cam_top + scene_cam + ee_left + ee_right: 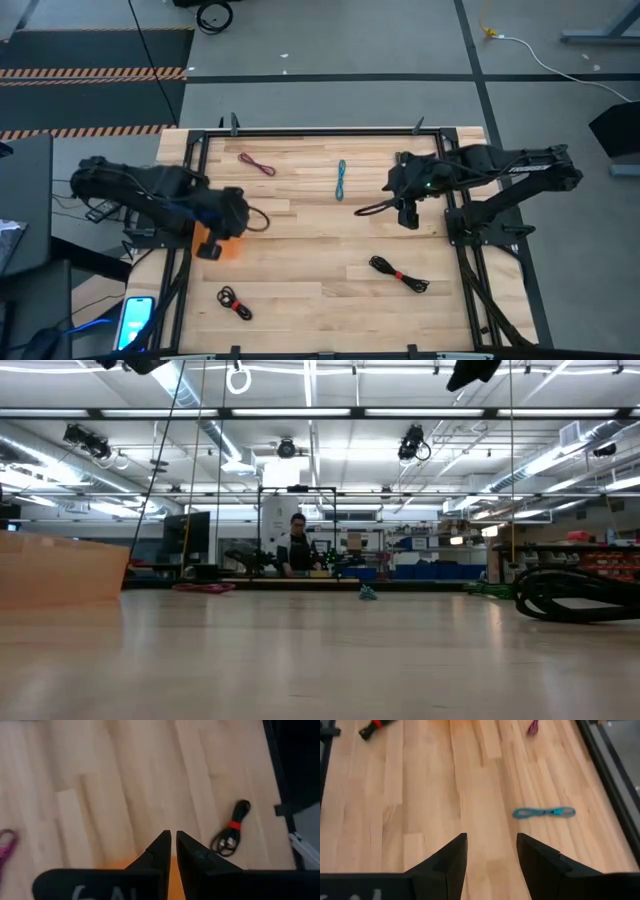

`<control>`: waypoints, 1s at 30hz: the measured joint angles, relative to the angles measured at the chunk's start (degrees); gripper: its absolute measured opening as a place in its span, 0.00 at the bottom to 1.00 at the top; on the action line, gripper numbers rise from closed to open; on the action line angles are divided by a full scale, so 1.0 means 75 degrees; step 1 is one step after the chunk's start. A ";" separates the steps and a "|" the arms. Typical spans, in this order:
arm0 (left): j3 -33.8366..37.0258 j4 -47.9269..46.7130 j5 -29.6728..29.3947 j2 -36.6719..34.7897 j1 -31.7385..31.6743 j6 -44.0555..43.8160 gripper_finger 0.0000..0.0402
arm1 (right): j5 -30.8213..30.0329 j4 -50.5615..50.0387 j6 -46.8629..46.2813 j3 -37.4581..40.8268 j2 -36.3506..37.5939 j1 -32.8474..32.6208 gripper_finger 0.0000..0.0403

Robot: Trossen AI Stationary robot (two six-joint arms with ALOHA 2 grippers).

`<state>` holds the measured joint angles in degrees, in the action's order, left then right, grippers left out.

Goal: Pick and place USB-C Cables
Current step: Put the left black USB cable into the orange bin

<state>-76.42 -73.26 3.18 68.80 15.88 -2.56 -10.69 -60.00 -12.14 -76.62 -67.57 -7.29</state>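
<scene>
While the wooden worktop (310,270) carries the cables, the left gripper (210,250) sits at its left edge with fingers nearly touching, holding nothing. The right gripper (408,215) hovers right of centre, fingers partly open and empty. One black coil (398,274) lies front right, another (234,302) front left; the teal-blue cable (341,179) and maroon cable (257,164) lie toward the back.

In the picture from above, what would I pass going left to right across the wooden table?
Left gripper → black coil with red tie → maroon cable → teal-blue cable → black cable with red tie, with the right gripper at about the same spot across.
</scene>
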 joint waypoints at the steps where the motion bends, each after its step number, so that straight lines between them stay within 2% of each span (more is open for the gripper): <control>1: 0.0000 0.0022 0.0035 0.0114 0.0164 -0.0055 0.09 | 0.0039 -0.0070 -0.0076 0.0000 -0.0017 -0.0027 0.44; 4: 0.0000 -0.0003 0.0064 0.0460 0.0586 -0.0375 0.09 | 0.0236 -0.0278 -0.0310 0.0000 -0.0045 -0.0138 0.44; 10: 0.0000 0.0059 -0.0114 0.1111 0.1351 -0.1774 0.09 | 0.0248 -0.0475 -0.0591 0.0000 -0.0044 -0.0581 0.44; 13: 0.0000 0.0402 -0.0182 0.1452 0.1919 -0.2214 0.13 | 0.0247 -0.0473 -0.0617 0.0000 -0.0044 -0.0842 0.44; 18: -0.0003 0.1296 -0.0258 0.2082 0.2900 -0.2934 0.31 | 0.0247 -0.0473 -0.0644 0.0000 -0.0044 -0.1250 0.44; 24: 0.0000 0.1642 -0.0588 0.2846 0.3779 -0.3970 0.55 | 0.0247 -0.0473 -0.0633 0.0003 -0.0044 -0.1688 0.44; 30: 0.0000 0.1621 -0.0591 0.3569 0.4294 -0.3977 0.66 | 0.0247 -0.0475 -0.0618 0.0003 -0.0044 -0.2088 0.44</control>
<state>-76.42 -61.10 -1.26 95.57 48.09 -32.38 -8.84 -63.57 -16.78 -76.60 -67.90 -22.96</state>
